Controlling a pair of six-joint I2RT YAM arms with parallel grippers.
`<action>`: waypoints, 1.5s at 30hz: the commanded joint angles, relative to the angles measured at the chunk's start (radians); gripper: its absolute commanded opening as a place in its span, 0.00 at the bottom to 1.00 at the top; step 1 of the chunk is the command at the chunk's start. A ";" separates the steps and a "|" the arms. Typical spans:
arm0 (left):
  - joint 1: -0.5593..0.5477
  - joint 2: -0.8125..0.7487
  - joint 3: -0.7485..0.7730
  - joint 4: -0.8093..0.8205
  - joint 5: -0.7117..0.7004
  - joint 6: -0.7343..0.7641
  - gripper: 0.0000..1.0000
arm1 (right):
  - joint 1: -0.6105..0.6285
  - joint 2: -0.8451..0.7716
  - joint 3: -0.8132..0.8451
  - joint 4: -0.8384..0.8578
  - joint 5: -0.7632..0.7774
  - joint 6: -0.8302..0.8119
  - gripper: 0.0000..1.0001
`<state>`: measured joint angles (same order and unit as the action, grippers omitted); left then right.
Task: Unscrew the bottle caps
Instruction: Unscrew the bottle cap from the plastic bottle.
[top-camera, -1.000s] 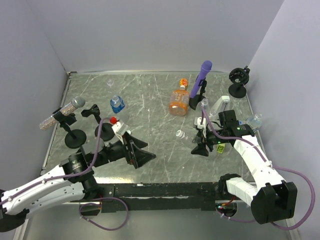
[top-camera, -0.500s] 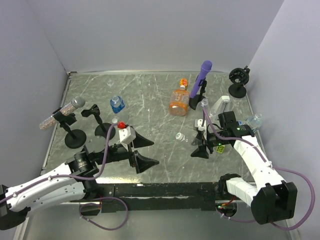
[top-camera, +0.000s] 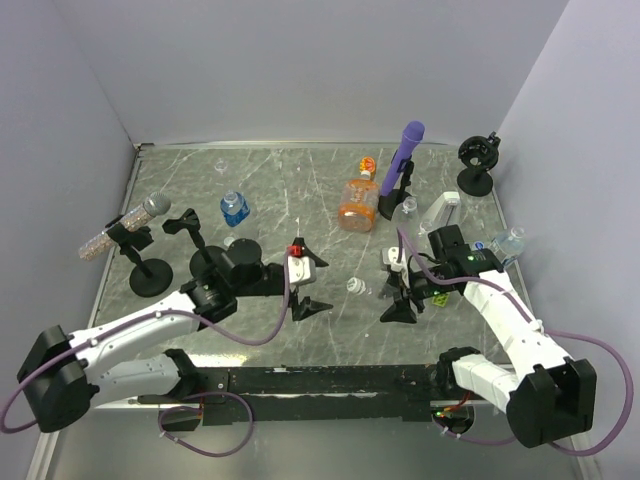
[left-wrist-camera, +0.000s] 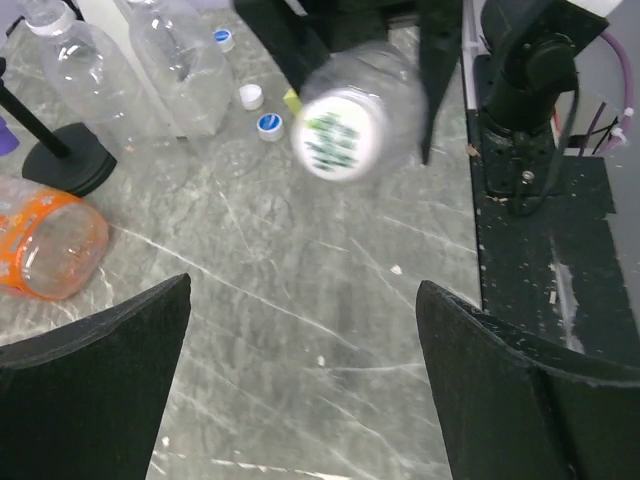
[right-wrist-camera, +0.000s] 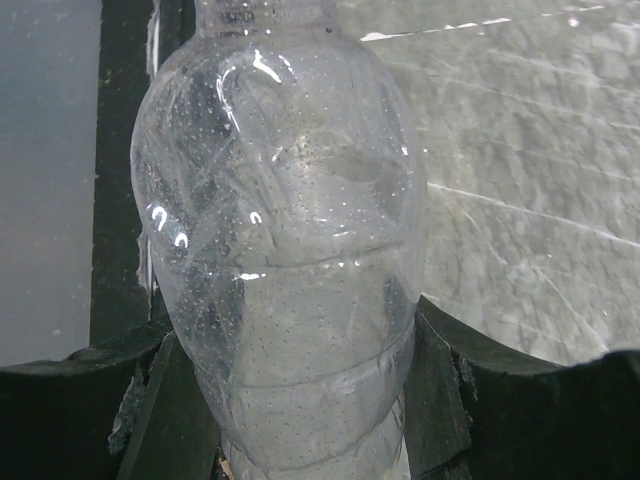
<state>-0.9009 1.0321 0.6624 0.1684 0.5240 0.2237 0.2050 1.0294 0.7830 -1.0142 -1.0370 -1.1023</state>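
Observation:
My right gripper (top-camera: 396, 292) is shut on a plain clear bottle (right-wrist-camera: 280, 250) and holds it on its side, neck pointing left. Its white cap (top-camera: 354, 287) also shows in the left wrist view (left-wrist-camera: 340, 133), facing my left gripper. My left gripper (top-camera: 306, 282) is open and empty (left-wrist-camera: 303, 290), a short way left of that cap and apart from it. An orange bottle (top-camera: 356, 205) lies at the back, and a blue-labelled bottle (top-camera: 234, 208) stands at the back left. Clear bottles (top-camera: 440, 212) stand at the right.
A purple microphone-like stick (top-camera: 403, 160) stands to the right of the orange bottle. A microphone on a stand (top-camera: 125, 225) and black stands (top-camera: 199, 250) are at the left; another black stand (top-camera: 477, 165) is back right. Loose caps (left-wrist-camera: 268, 123) and a yellow-green block (left-wrist-camera: 291, 100) lie near the right gripper.
My left arm has swung right and stretched out, bringing its open gripper close to the held bottle's cap. My right gripper has shifted slightly left with the bottle.

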 joint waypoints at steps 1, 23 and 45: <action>0.065 0.049 0.039 0.196 0.181 0.011 0.95 | 0.059 0.001 0.004 0.015 0.008 -0.033 0.19; 0.077 0.267 0.220 -0.006 0.396 0.115 0.61 | 0.122 0.067 0.048 0.123 0.078 0.122 0.18; 0.169 0.430 0.493 -0.122 0.124 -0.570 0.01 | 0.128 0.179 0.213 0.206 0.164 0.271 0.16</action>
<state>-0.7547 1.4078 1.0630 0.0654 0.8139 -0.0410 0.3222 1.1919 0.9382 -0.8936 -0.8566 -0.8864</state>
